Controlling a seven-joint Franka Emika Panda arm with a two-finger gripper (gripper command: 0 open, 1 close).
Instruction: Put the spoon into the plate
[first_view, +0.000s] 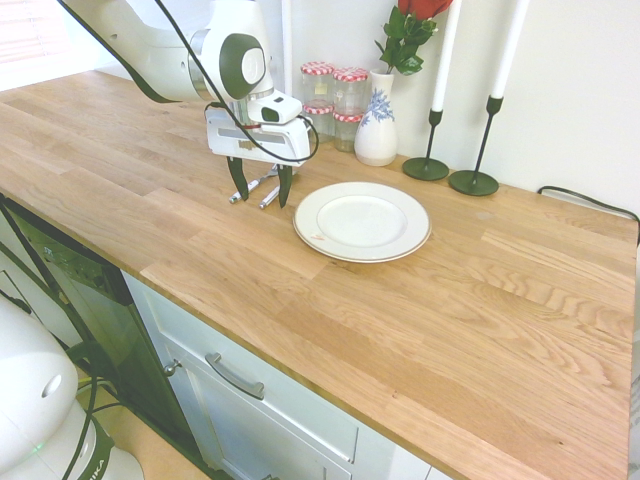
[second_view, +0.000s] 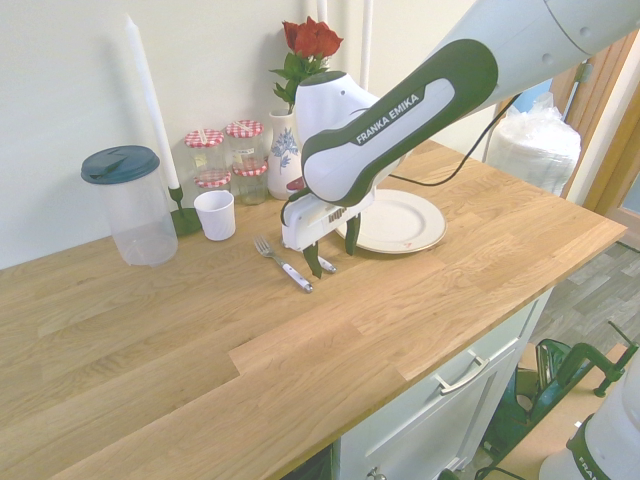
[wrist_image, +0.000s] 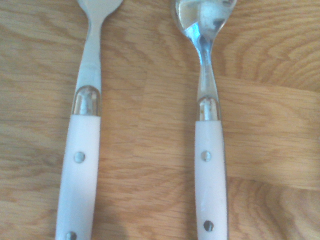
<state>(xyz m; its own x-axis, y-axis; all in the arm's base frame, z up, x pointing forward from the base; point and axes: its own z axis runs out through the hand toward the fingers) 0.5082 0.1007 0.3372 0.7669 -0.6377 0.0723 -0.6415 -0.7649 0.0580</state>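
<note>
The tool (first_view: 261, 187) hangs spread over the spoon (wrist_image: 207, 125) and fork (wrist_image: 85, 125) (side by side on the bench (first_view: 450, 320)); the plate (first_view: 362, 221) sits at its three o'clock in the first exterior view.

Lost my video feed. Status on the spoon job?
Gripper open, fingers hanging over the cutlery. Spoon on the counter beside the fork, not gripped. Plate empty, nothing in the way.

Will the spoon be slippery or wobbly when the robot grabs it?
Probably a bit slippery: the spoon has a smooth, glossy white handle and a shiny metal neck. It looks stiff, so it likely won't bend. It lies flat on the counter beside the fork, so the open gripper above may find it hard to get under, and it could skid.
</note>
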